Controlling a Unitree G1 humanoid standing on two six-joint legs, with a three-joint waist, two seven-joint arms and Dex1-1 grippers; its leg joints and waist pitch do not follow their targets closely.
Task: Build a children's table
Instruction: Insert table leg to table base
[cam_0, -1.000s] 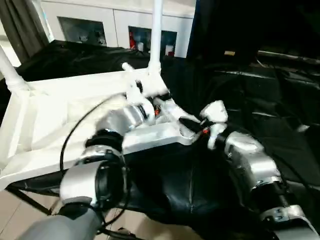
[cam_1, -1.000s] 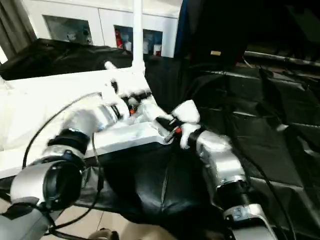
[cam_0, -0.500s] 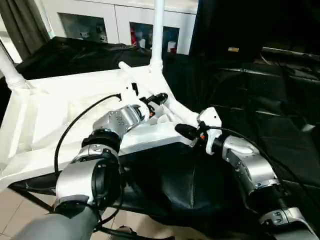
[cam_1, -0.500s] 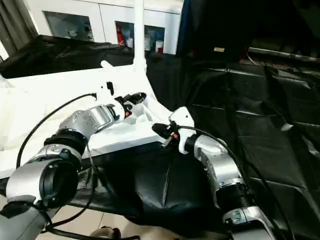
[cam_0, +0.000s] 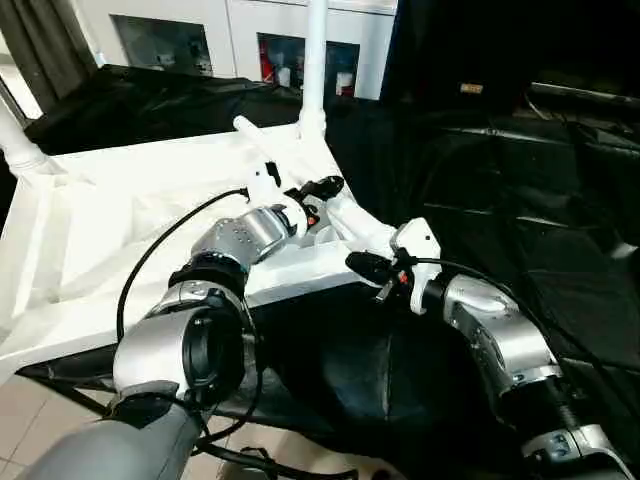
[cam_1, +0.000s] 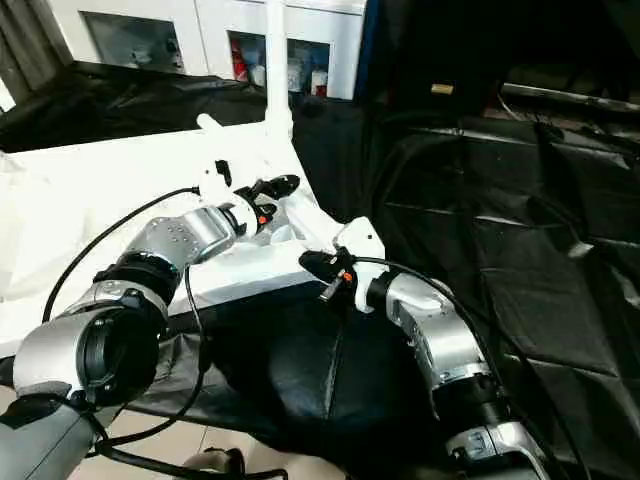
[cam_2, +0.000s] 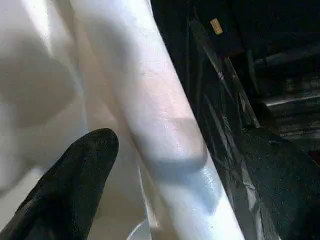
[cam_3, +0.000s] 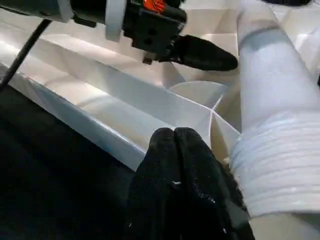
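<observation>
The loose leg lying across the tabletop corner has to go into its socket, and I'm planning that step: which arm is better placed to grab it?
Left. The left gripper is open astride the loose leg; the right gripper is shut.

Glossy white moulded-plastic ribbed tabletop and smooth white plastic tube leg; black sheeting shiny, probably plastic; brushed silver metal forearms.
</observation>
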